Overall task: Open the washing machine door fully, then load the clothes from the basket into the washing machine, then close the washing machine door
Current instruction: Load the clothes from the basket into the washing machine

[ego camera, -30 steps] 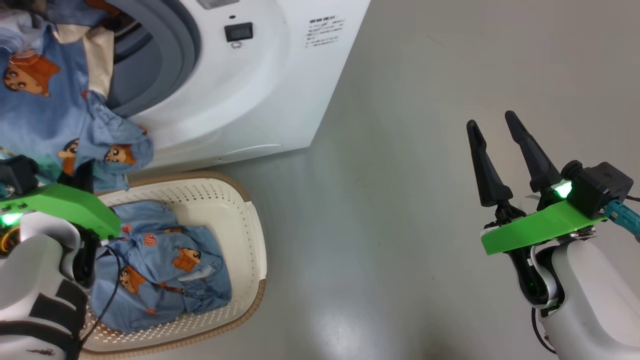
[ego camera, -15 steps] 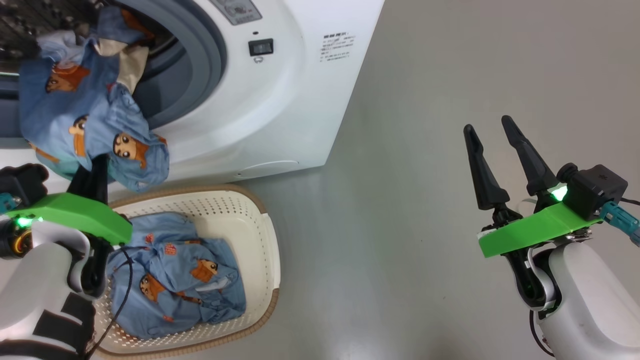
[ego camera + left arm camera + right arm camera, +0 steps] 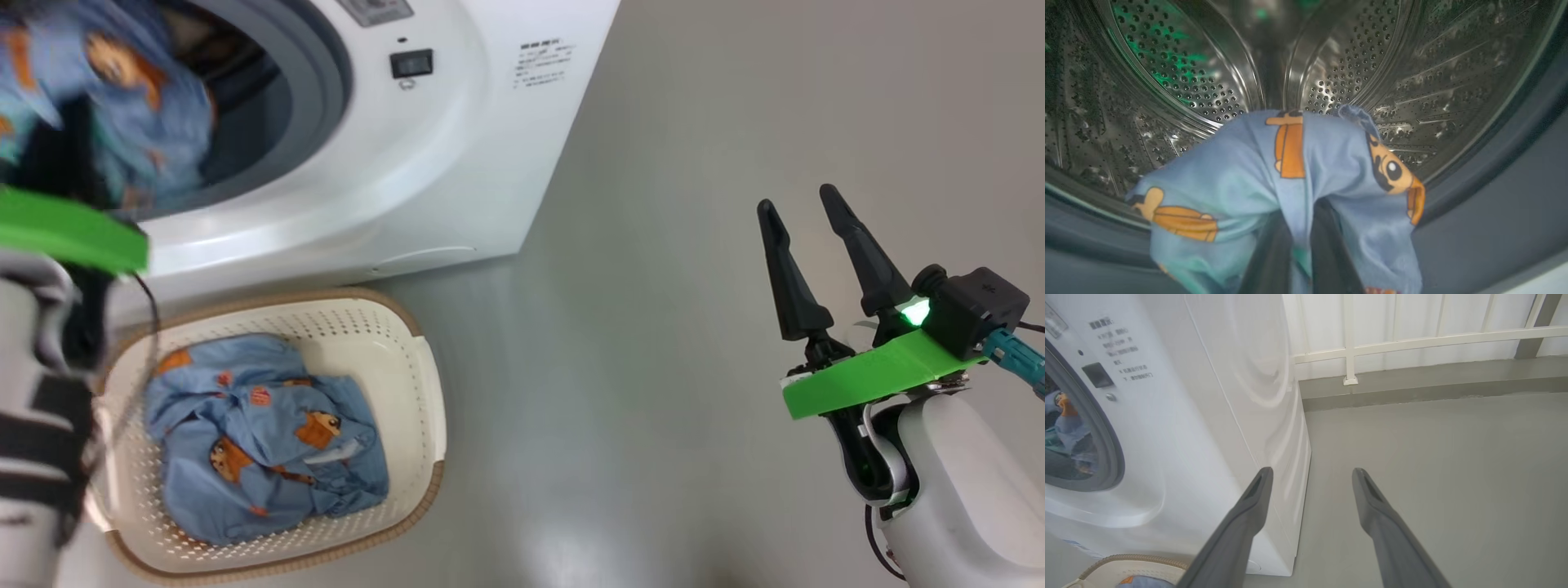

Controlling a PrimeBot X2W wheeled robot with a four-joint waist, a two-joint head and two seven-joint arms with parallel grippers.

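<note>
Blue garment clamped in left gripper, draped down both sides, facing drum; right gripper wide, empty.

R fingers spread over floor, washing machine left, basket btm-left

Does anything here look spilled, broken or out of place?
Nothing stands out. The left gripper grips one blue garment at the drum opening, a second garment lies in the basket, and the right gripper is open, empty.
</note>
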